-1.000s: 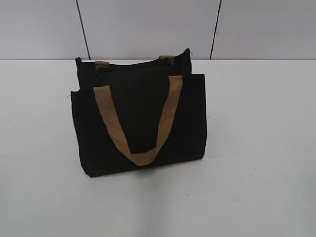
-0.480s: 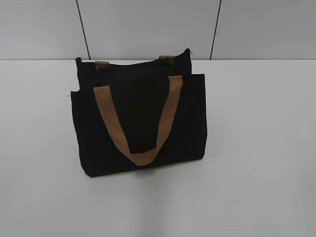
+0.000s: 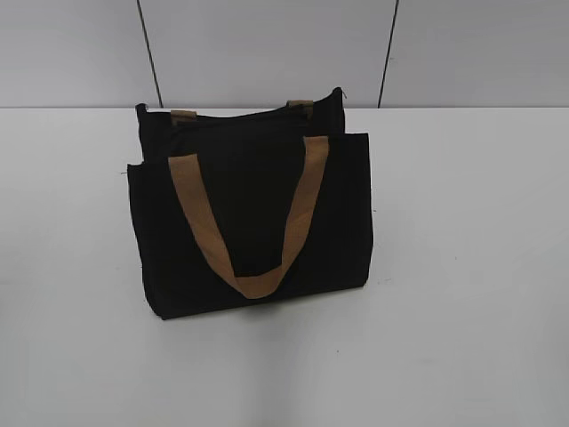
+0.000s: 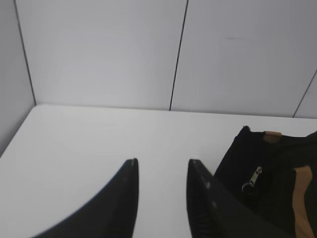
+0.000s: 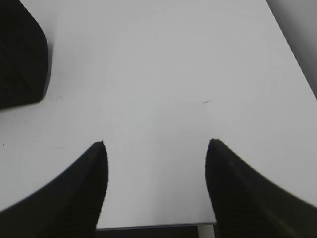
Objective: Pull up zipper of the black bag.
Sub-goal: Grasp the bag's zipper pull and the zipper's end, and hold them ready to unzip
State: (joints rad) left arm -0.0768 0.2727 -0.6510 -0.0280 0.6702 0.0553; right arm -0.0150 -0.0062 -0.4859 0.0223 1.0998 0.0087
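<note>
The black bag stands upright on the white table, its tan strap handle hanging down the front panel. In the left wrist view the bag's end shows at the lower right, with the small silver zipper and its pull tab hanging on it. My left gripper is open and empty, above the table to the left of the bag. My right gripper is open and empty over bare table; a corner of the bag shows at the upper left. Neither gripper shows in the exterior view.
The white table spreads around the bag, with a grey panelled wall behind it. The table's near edge shows in the right wrist view below the jaws.
</note>
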